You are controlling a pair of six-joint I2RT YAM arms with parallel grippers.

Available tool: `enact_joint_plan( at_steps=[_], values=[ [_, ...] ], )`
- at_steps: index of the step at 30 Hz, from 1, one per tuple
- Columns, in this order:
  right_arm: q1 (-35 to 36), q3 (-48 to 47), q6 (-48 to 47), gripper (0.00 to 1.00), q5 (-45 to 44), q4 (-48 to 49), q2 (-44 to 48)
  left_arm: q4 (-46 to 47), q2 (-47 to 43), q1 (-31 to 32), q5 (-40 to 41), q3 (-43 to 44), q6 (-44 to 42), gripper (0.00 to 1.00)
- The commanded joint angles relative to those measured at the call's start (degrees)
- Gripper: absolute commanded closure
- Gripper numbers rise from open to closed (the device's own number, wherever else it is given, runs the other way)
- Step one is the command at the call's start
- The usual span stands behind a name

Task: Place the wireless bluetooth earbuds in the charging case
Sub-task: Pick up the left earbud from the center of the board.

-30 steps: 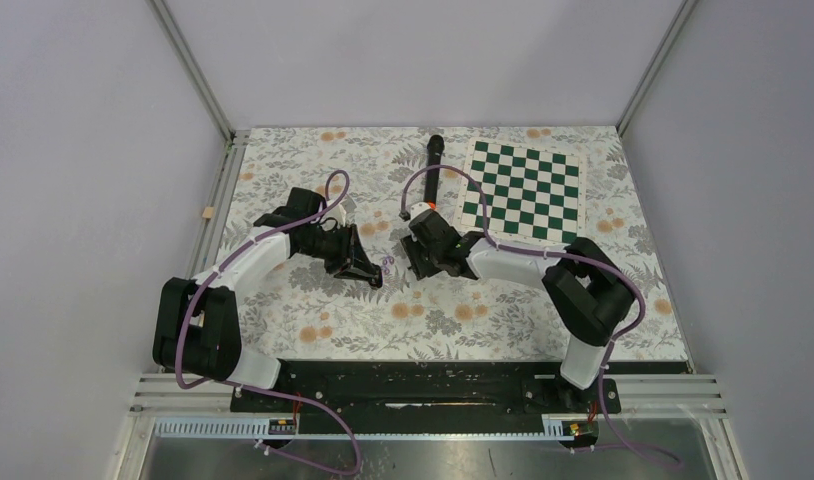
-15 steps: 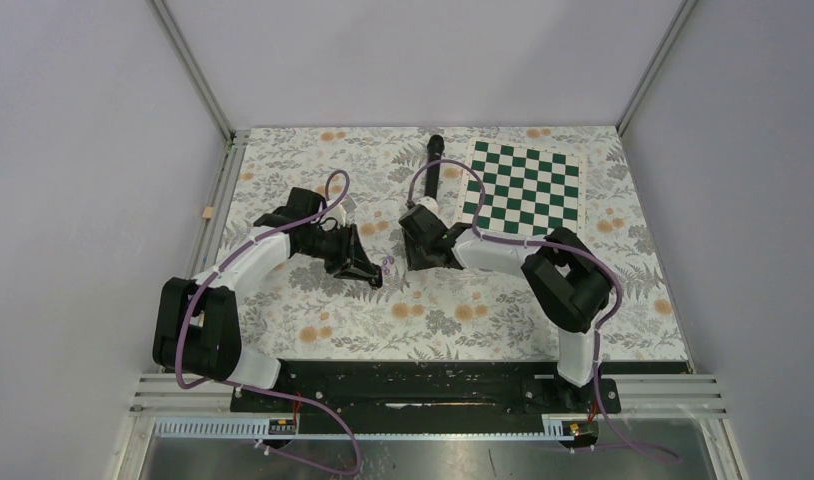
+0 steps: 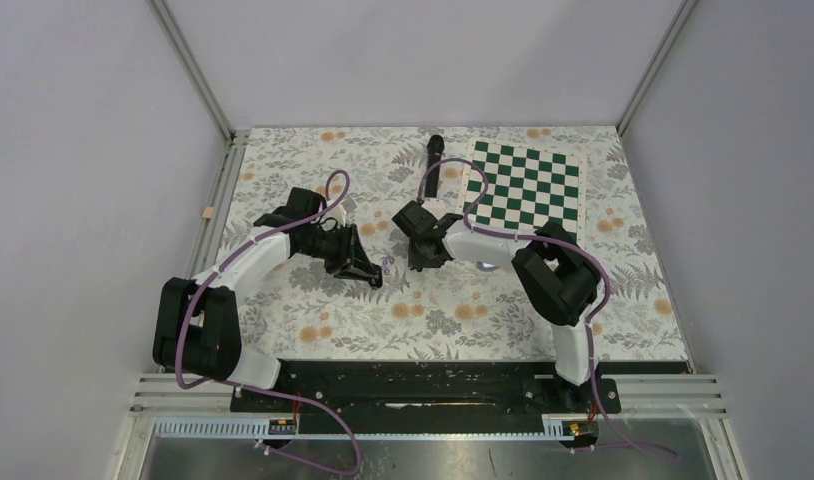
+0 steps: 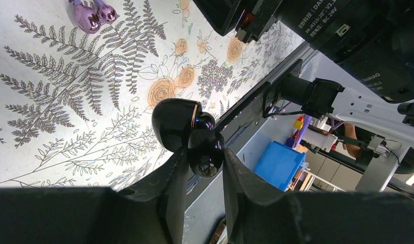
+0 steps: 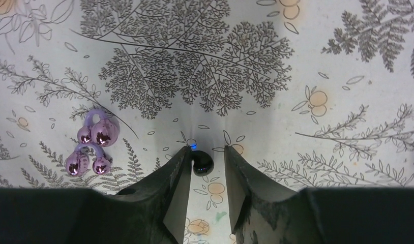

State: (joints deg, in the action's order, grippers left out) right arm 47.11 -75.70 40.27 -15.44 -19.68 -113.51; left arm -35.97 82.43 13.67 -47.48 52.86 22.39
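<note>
A glossy black charging case point(image 4: 175, 122) hangs well above the table, and my left gripper point(image 4: 205, 152) is shut on its rounded lower part. A black earbud point(image 5: 202, 162) with a small blue light lies on the floral cloth. My right gripper point(image 5: 207, 148) is open around it: the left finger touches it and a gap remains at the right finger. Pale purple earbuds point(image 5: 92, 147) lie in a cluster to the left, between the two grippers point(image 3: 387, 264). In the top view my left gripper point(image 3: 371, 278) and my right gripper point(image 3: 415, 262) stand close together.
A long black microphone point(image 3: 433, 160) lies at the back centre, behind the right wrist. A green and white chessboard point(image 3: 525, 185) covers the back right. The table's metal front rail point(image 3: 423, 385) runs along the near edge.
The right arm swung a little left and toward the back. Its jaws narrowed a little around the black earbud. The left arm has not moved.
</note>
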Motion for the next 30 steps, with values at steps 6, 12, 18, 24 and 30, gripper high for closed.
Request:
enact_joint_plan(
  at_steps=[6, 12, 18, 24, 30],
  values=[
    [-0.3, -6.8, 13.1, 0.65, -2.7, -13.1, -2.2, 1.0, -2.0, 0.2, -0.8, 0.0, -0.9, 1.0],
    [-0.3, -8.4, 16.0, 0.59, -2.2, -16.1, -2.6, 0.9, -2.1, 0.3, -0.7, 0.0, -0.9, 1.0],
    [-0.3, -7.3, 19.9, 0.59, 0.2, -14.7, -2.5, 1.0, -2.2, 0.3, -0.8, -0.1, -0.8, 1.0],
    [-0.4, -7.4, 22.5, 0.6, 2.7, -14.2, -3.9, 1.0, -2.4, 0.3, -0.9, -0.3, -0.8, 1.0],
    [-0.4, -7.0, 23.8, 0.62, 2.7, -13.9, -4.7, 1.0, -2.6, 0.3, -0.8, -0.5, -0.9, 1.0]
  ],
)
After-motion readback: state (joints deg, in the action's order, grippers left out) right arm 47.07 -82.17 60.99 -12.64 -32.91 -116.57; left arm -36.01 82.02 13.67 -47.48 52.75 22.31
